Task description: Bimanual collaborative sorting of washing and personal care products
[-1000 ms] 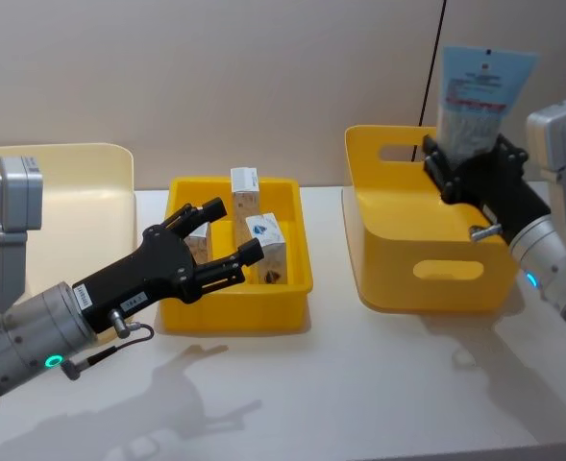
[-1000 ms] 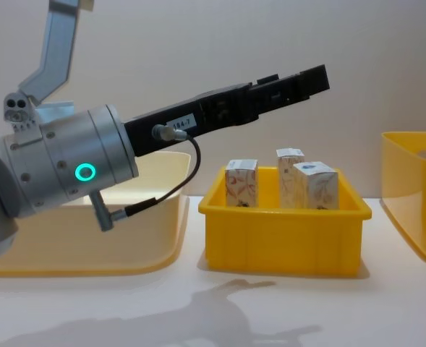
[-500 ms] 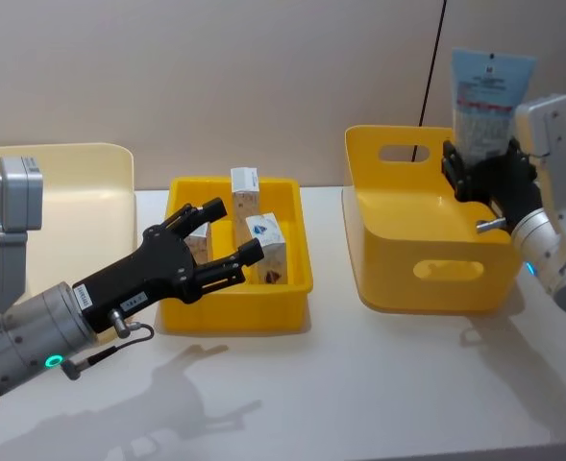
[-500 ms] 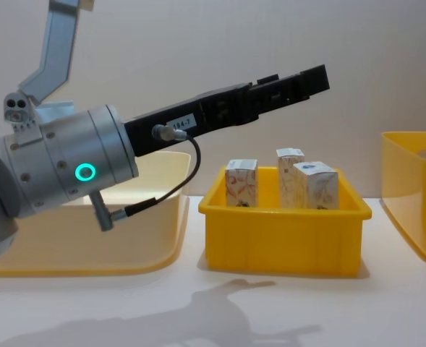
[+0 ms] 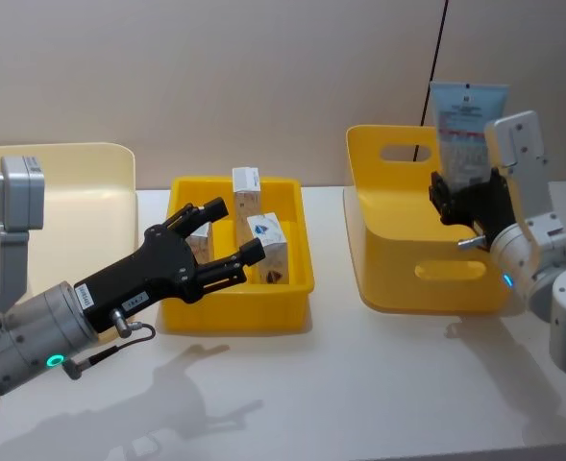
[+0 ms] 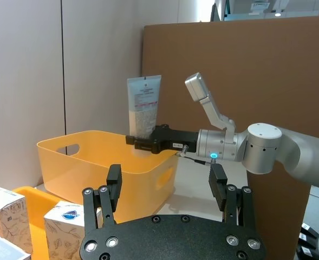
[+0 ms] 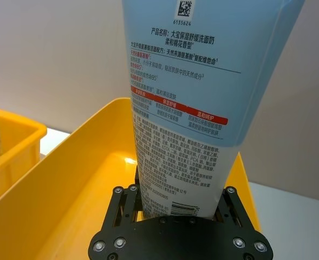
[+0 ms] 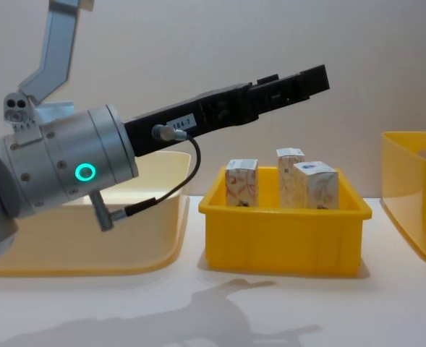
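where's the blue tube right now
The blue tube is at the right of the head view, held upright by the right hand just above the tall yellow bin.

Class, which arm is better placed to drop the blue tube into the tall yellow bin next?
Right. The right gripper is shut on the tube, upright over the tall yellow bin; the left gripper hangs open above the carton tray.
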Robot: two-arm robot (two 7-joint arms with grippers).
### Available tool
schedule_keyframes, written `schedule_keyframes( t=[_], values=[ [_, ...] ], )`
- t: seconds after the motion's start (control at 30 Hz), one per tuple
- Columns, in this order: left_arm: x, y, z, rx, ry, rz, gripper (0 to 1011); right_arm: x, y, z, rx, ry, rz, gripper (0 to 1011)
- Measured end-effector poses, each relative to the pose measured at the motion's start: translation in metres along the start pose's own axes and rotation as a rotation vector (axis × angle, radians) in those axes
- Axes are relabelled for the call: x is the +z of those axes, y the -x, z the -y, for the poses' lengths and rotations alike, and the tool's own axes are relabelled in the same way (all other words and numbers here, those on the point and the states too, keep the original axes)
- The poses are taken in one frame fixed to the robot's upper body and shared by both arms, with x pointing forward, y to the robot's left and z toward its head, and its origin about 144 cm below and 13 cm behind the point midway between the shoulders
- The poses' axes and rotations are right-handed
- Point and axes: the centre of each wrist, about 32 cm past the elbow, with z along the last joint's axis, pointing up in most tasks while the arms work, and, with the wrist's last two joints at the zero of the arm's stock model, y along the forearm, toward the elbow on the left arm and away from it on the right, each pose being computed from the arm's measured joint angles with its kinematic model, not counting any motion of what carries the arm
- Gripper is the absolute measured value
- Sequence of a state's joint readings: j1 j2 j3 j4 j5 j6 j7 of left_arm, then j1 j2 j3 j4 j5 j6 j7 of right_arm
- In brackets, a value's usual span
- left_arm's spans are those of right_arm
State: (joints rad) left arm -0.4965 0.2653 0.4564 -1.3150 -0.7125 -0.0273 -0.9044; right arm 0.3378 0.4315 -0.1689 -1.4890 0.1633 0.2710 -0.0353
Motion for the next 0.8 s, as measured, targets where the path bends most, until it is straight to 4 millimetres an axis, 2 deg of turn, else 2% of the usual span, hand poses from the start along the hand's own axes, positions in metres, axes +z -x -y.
schedule_keyframes(
  t=[0.27, 0.67, 0.8],
  values=[
    [0.0, 0.0, 0.0, 0.0, 0.0, 0.0, 1003, -0.0016, 0.0057, -0.0029, -0.003, 0.034, -0.006, 562],
    [0.0, 0.0, 0.0, 0.0, 0.0, 0.0, 1003, -0.0026, 0.0098, -0.0051, -0.006, 0.056, -0.009, 922],
    [0.0, 0.0, 0.0, 0.0, 0.0, 0.0, 1003, -0.0028, 0.0105, -0.0055, -0.006, 0.061, -0.011, 1001]
  ],
)
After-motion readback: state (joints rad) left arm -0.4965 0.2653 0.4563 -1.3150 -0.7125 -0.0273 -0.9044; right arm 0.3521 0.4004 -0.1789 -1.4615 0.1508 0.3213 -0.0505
